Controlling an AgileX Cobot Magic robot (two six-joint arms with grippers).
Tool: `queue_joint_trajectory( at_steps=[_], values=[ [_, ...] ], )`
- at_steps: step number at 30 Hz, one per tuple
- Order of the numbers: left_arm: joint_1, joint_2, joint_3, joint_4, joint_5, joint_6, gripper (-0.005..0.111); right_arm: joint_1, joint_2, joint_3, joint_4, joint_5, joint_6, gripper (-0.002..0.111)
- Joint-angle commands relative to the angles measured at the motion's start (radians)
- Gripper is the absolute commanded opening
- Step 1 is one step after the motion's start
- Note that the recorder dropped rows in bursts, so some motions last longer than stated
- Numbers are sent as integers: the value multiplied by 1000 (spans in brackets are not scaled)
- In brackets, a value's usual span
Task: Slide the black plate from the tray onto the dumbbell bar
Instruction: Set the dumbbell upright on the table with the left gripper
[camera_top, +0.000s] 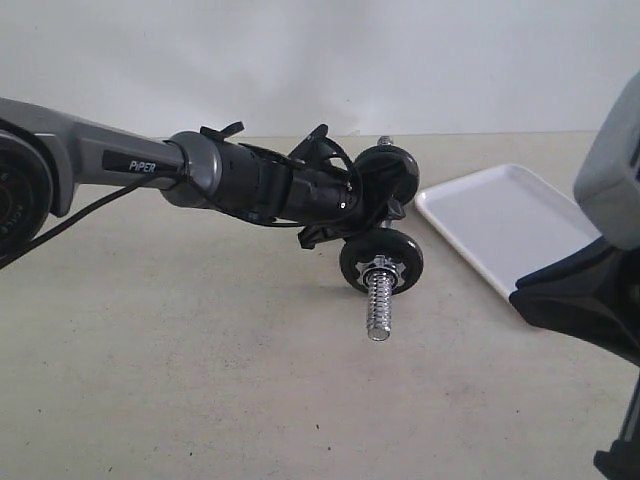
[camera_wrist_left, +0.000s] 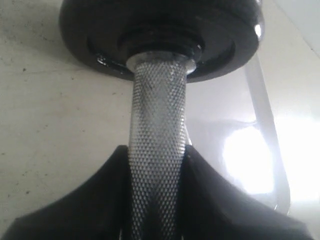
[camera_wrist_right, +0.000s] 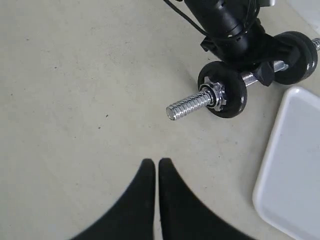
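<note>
Left hand (camera_wrist_left: 156, 162): closed on the knurled middle of the dumbbell bar (camera_top: 378, 300), with one finger on each side of the rod and pressed against it. In the left wrist view a black disc fills the area just beyond the fingers.

Right hand (camera_wrist_right: 156, 164): fingers nearly together with only a hairline gap, nothing between them. It hangs over bare desk (camera_top: 200, 380), well apart from the bar.

The bar lies toward the far edge of the desk, its axis running from the far edge to the near edge. The near threaded end is bare and points at the near edge.
- Near end: a black disc (camera_top: 352, 262) backed by a chrome star nut (camera_top: 381, 266).
- Far end: the black plate (camera_top: 395, 172) sits on the bar, with the thread tip showing just past it. Cannot tell whether this is one disc or two stacked.

The white tray (camera_top: 495, 220) lies flat toward the far right corner, near the bar but not touching it. The right arm's dark housing (camera_top: 585, 290) covers the tray's near corner in the exterior view.

Writing: "PiPER" (camera_top: 142, 165) on the left arm's grey link.
</note>
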Motion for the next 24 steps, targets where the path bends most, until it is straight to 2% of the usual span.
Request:
queue_joint_trajectory(
  at_steps=[1, 9, 24],
  values=[
    [-9, -67, -79, -71, 47, -40, 4, 1, -4, 1, 2, -3, -10, 0],
    [-31, -67, -107, -71, 10, -59, 4, 1, -4, 1, 0, -3, -13, 0],
    [-31, -67, -107, -71, 8, -89, 4, 1, -4, 1, 0, -2, -13, 0]
  ],
)
